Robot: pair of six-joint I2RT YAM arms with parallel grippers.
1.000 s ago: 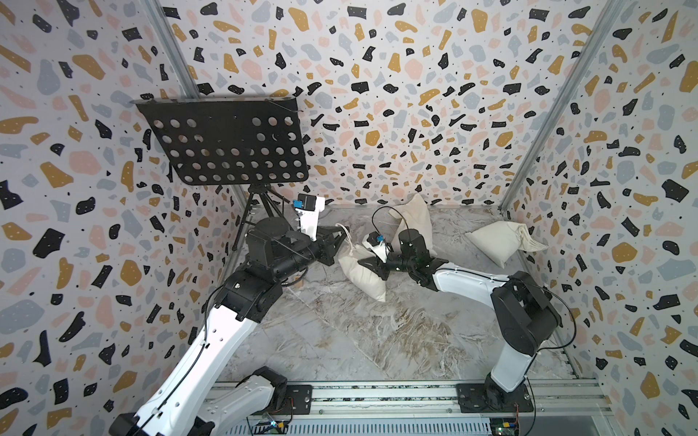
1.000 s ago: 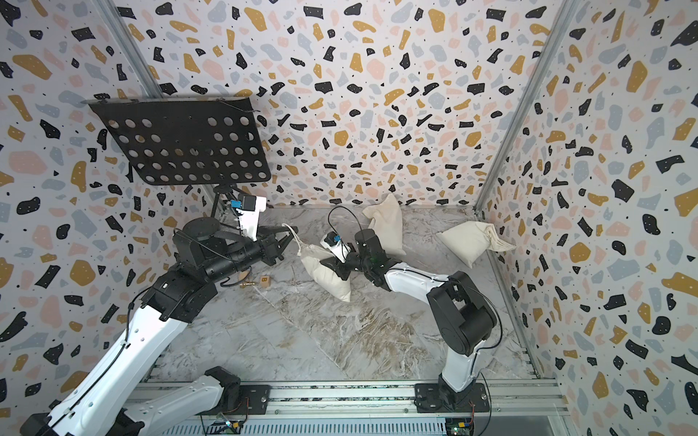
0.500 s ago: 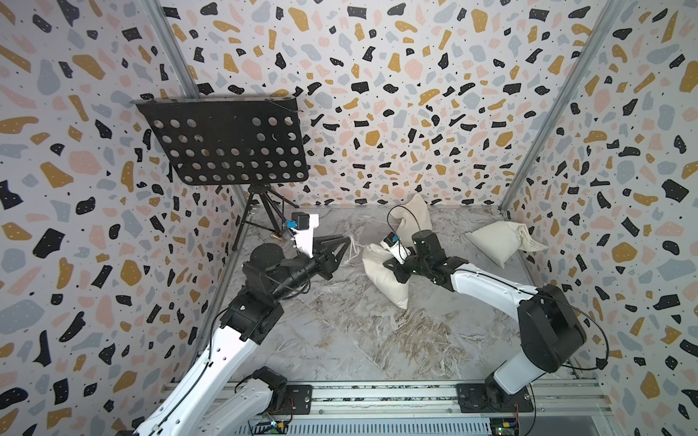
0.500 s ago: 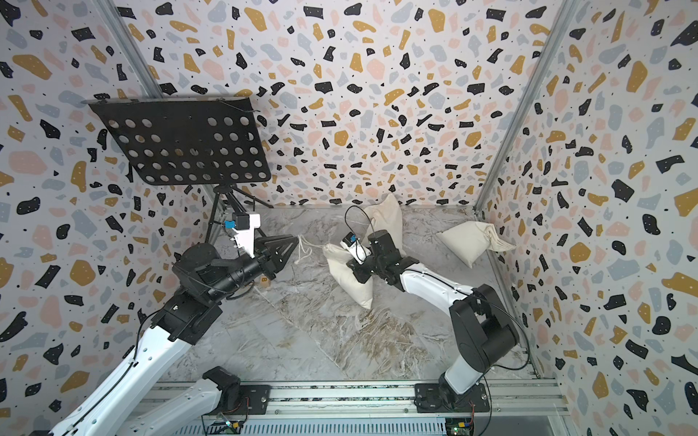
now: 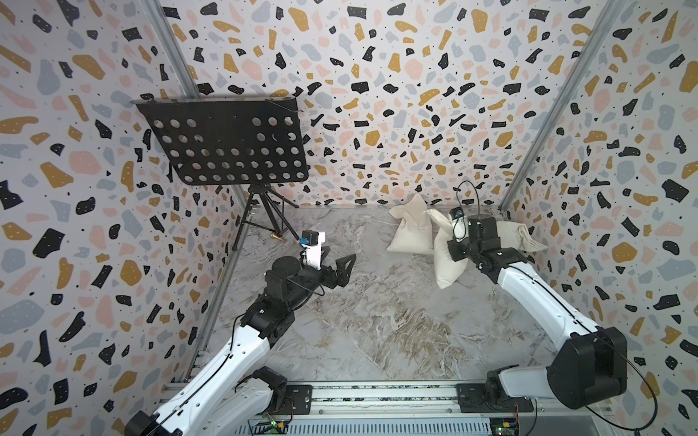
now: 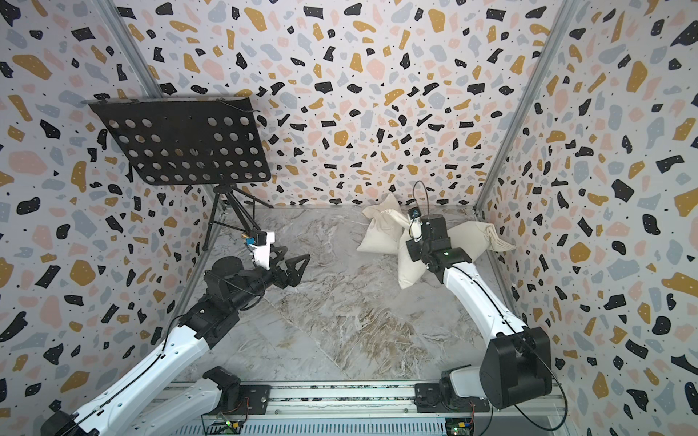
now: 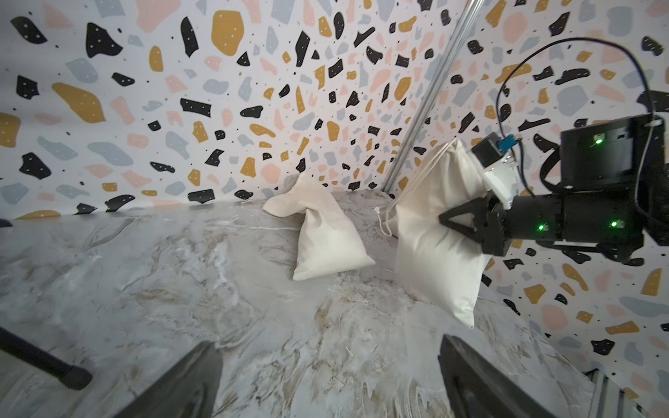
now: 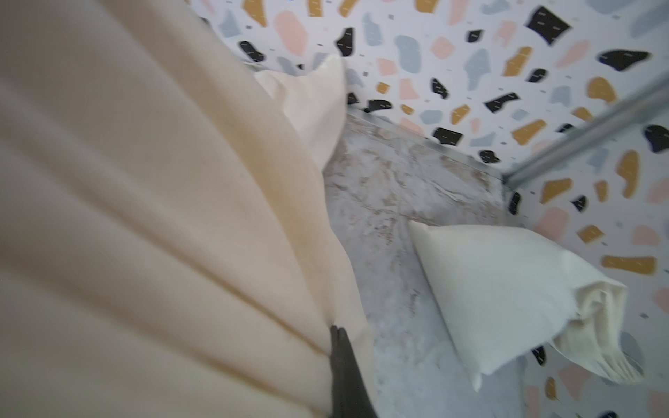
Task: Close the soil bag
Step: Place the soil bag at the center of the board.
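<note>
The soil bag point(image 5: 445, 264) point(image 6: 409, 268) is a plump cream-white sack held on end at the back right, its lower corner close to the floor. My right gripper point(image 7: 443, 219) point(image 8: 336, 331) is shut on a pinch of cloth on its side. Thin white cords point(image 7: 416, 182) trail from its gathered neck down beside the bag. The bag's cloth fills much of the right wrist view. My left gripper point(image 5: 340, 260) point(image 6: 296, 260) point(image 7: 325, 362) hangs open over the floor at the left, well apart from the bag, with nothing between its fingers.
A limp cream bag point(image 5: 411, 230) point(image 7: 325, 235) leans at the back wall beside the soil bag. A beige stuffed sack point(image 5: 519, 236) point(image 8: 506, 289) with a frilled rim lies by the right wall. A black music stand point(image 5: 226, 143) on a tripod is at the back left.
My left gripper opened, let go near the bag's neck and drew back to the left. My right gripper carried the soil bag rightward and back toward the other sacks.
</note>
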